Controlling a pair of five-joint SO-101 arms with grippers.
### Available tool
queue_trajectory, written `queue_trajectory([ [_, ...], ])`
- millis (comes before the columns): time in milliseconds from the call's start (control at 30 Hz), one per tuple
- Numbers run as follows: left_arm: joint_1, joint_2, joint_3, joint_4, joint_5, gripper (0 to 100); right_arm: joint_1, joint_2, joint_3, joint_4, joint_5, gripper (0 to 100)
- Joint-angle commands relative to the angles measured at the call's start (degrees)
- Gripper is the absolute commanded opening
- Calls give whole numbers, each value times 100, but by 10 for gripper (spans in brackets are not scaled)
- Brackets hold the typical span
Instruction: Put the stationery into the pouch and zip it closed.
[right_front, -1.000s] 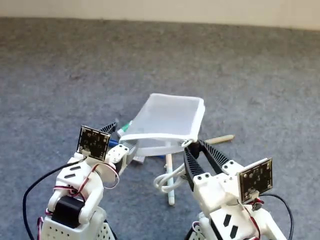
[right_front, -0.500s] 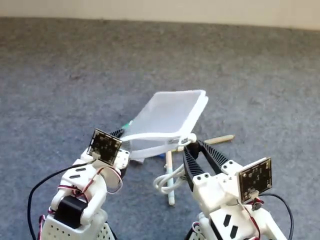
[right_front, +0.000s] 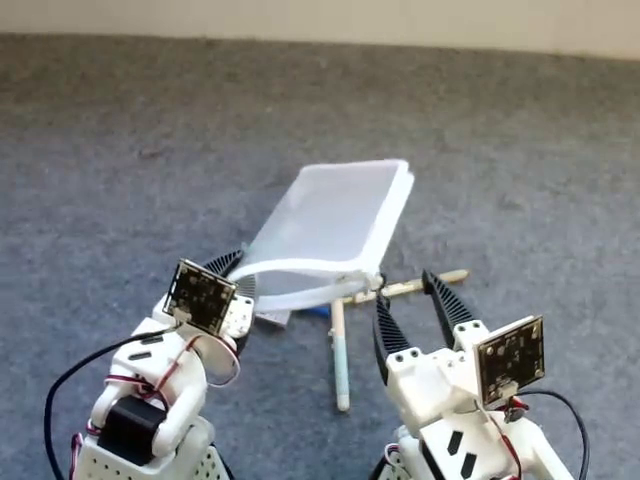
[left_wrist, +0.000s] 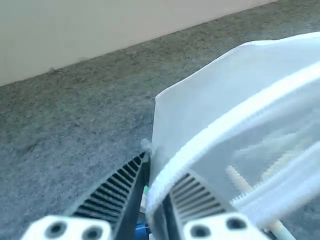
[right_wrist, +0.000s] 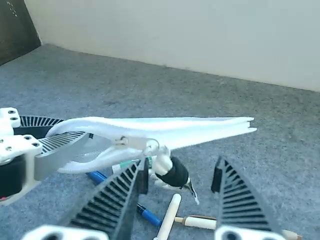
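The white mesh pouch (right_front: 335, 225) is held above the grey surface (right_front: 120, 150) in front of both arms, and its open zipper edge is turned toward them. The left gripper (right_front: 243, 272) is at the left end of this edge. In the left wrist view its two black fingers (left_wrist: 117, 192) are pressed together on the pouch, with the zipper band between them. This end of the pouch is held well above the surface.

The right gripper (right_front: 403, 288) is at the right end of the same edge, just beside the pouch and not touching it. Its fingers stand wide apart and there is nothing between them. The small zipper pull (right_wrist: 150, 148) hangs at the pouch's edge, near the tip of one of these fingers.

The stationery is outside the pouch, on the surface below its open edge. A white pen (right_front: 340, 360) points from the pouch toward the arms. A beige pen (right_front: 420, 286) lies across, just beside the pouch's right corner, in front of the right gripper. A blue pen (right_wrist: 146, 216) lies partly under the pouch. A short black and white thing (right_wrist: 172, 173) is also under the edge, and I cannot tell what it is.
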Motion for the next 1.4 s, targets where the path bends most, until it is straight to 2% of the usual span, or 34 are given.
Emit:
queue_trajectory([
  [0, 66, 31, -418, 9, -273, 7, -48, -4, -242, -4, -9, 195],
  [133, 57, 40, -532, 9, -308, 7, -48, -4, -286, 40, -35, 213],
  [267, 40, 532, -681, -26, -316, 7, -48, 40, -435, 541, -26, 328],
  [333, -84, 1051, -884, -26, -308, 7, -48, 66, -646, 690, -35, 354],
  [567, -365, 2818, -1596, -237, -273, 7, -75, 66, -1156, 875, -44, 322],
  [767, -382, 3301, -2141, -202, -273, 7, -57, 488, -1191, 875, -44, 309],
  [867, -681, 3433, -2466, -149, -167, 7, -48, 1182, -1191, 884, -53, 309],
  [1033, -1138, 3776, -3468, 545, -79, 7, -4, 2044, -1191, 884, -141, 308],
  [1233, -1191, 4549, -4760, 1670, -79, 7, 681, 2360, -1200, 848, -325, 307],
  [1367, -1648, 5015, -5174, 2101, -79, 7, 892, 3037, -1200, 831, -343, 307],
])
